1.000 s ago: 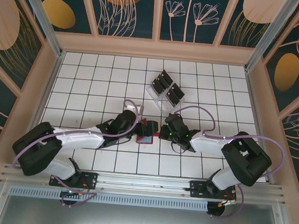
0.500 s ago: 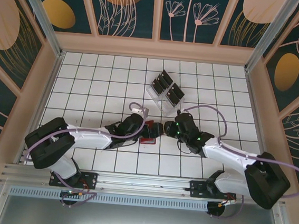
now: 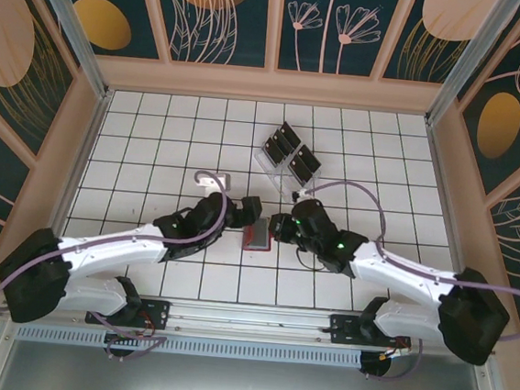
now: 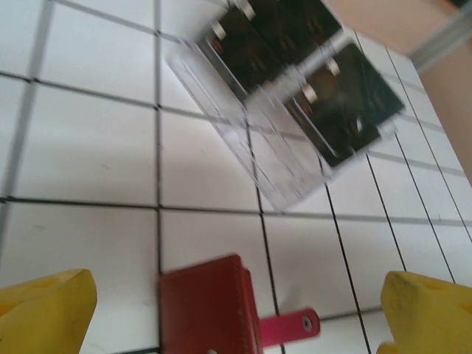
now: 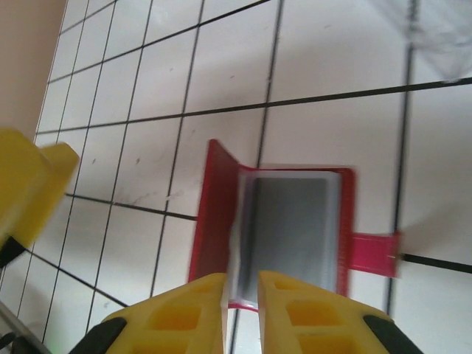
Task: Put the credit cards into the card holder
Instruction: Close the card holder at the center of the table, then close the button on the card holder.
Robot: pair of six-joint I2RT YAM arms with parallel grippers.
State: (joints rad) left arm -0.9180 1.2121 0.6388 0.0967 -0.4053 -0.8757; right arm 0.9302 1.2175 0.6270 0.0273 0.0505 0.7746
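White-tiled bench: card holder lies open at mid-bench, just ahead of the right fingers, pressed nearly together; credit cards stand toward the far edge, ahead of spread left fingers.

Free room and obstacles on the table. The card holder lies open with the left gripper just beyond it, fingers spread wide, and the right gripper close on its right, fingers nearly together. Both arms block side approaches. The clear rack of credit cards stands near behind, leaving a bare band of tiles between. Bare tiles also lie at the far left and far right. Raised walls bound the table.
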